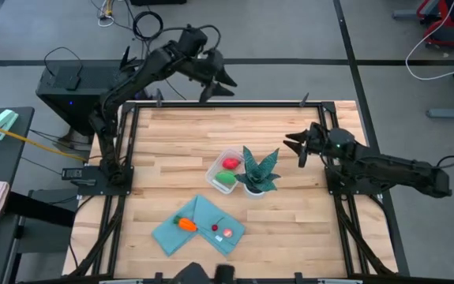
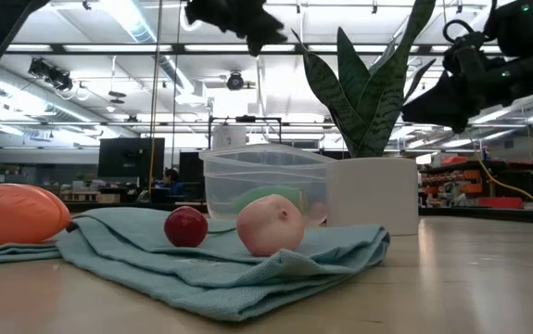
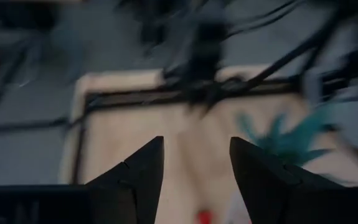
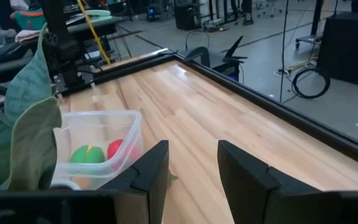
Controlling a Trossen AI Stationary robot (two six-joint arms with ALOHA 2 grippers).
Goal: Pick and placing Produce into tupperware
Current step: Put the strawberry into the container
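Note:
The clear tupperware (image 1: 225, 170) stands mid-table and holds a green oval (image 1: 225, 179) and a red round piece (image 1: 230, 163); both also show in the right wrist view, the green oval (image 4: 86, 154) beside the red piece (image 4: 116, 149). An orange carrot-like piece (image 1: 185, 223), a small red piece (image 1: 215, 229) and a pink piece (image 1: 228, 233) lie on the teal cloth (image 1: 199, 229). My left gripper (image 1: 215, 79) is open and raised over the table's far edge. My right gripper (image 1: 296, 147) is open, right of the plant, and holds nothing.
A spiky plant in a white pot (image 1: 258, 175) stands against the tupperware's right side, between it and my right gripper. The folded teal cloth lies near the near edge. A black frame (image 1: 211, 105) borders the wooden table. Bare wood lies at the far and right parts.

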